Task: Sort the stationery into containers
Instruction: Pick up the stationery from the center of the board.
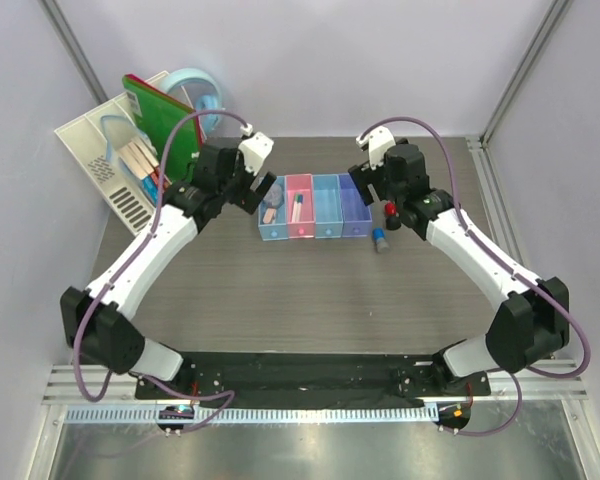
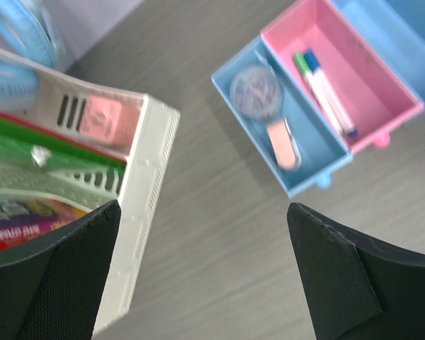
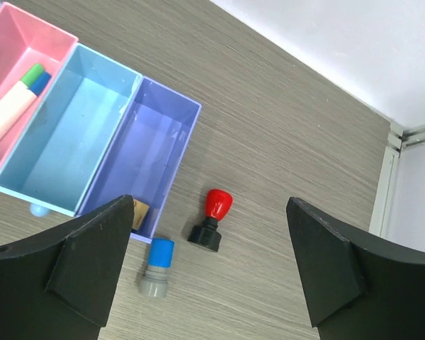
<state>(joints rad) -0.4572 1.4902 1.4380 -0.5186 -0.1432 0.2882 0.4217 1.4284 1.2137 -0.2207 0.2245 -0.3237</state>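
Note:
The four joined bins sit at mid-table: light blue [image 1: 266, 232], pink [image 1: 305, 229], blue [image 1: 327, 205], violet-blue [image 1: 355, 205]. In the left wrist view the light-blue bin [image 2: 312, 166] holds a pink eraser [image 2: 283, 145] and a round clear item [image 2: 256, 90]. The pink bin [image 2: 372, 88] holds both pens [image 2: 324, 92]. In the right wrist view a tiny orange block [image 3: 139, 212] lies in the violet-blue bin [image 3: 156, 142]. The red-and-black cylinder [image 3: 211, 221] and the blue-grey one [image 3: 156, 268] lie on the table beside it. My left gripper [image 2: 204, 212] is open and empty left of the bins. My right gripper [image 3: 210, 202] is open above the two cylinders.
A white slotted organizer [image 1: 85, 140] with a green book [image 1: 165, 115] stands at the back left, close to my left gripper [image 1: 252, 195]. A pair of light-blue headphones is behind it. My right gripper [image 1: 365, 185] hovers at the bins' right end. Walls enclose the table.

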